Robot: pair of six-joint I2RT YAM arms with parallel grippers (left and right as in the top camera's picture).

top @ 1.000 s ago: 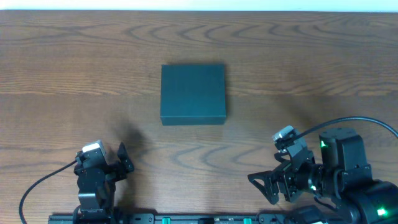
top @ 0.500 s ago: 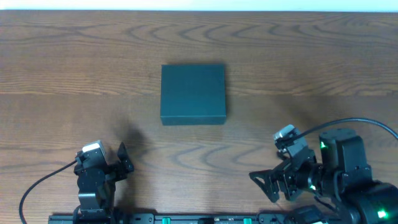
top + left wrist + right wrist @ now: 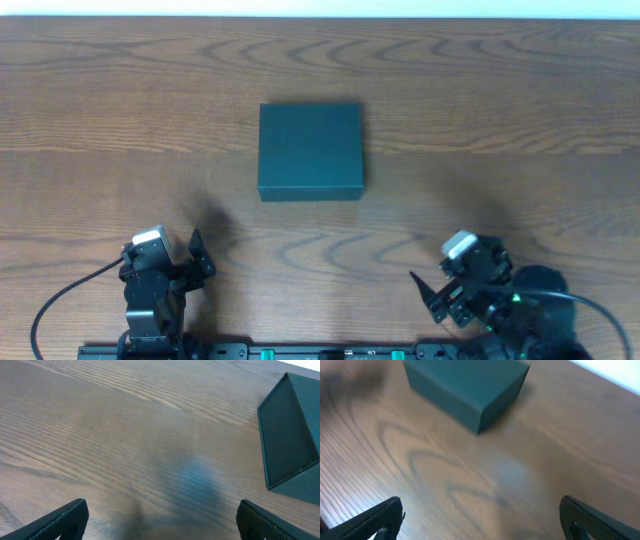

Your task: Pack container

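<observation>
The container (image 3: pixel 310 150), a dark, roughly square, shallow box with its lid down, lies flat at the middle of the wooden table. My left gripper (image 3: pixel 163 258) rests near the front edge, well to the box's front left, open and empty. In the left wrist view the container (image 3: pixel 290 435) shows at the upper right, far ahead of the open left gripper (image 3: pixel 162 522). My right gripper (image 3: pixel 455 282) sits low at the front right, open and empty. In the right wrist view the container (image 3: pixel 465 385) lies ahead at the top, apart from the right gripper (image 3: pixel 482 520).
Bare wooden tabletop (image 3: pixel 500 110) surrounds the box on every side. A black rail (image 3: pixel 300 352) runs along the front edge between the arm bases. A cable (image 3: pixel 70 295) loops at the front left.
The right arm has drawn back toward the front edge, its bulk dropping mostly out of the overhead view. The left arm and the container have stayed still.
</observation>
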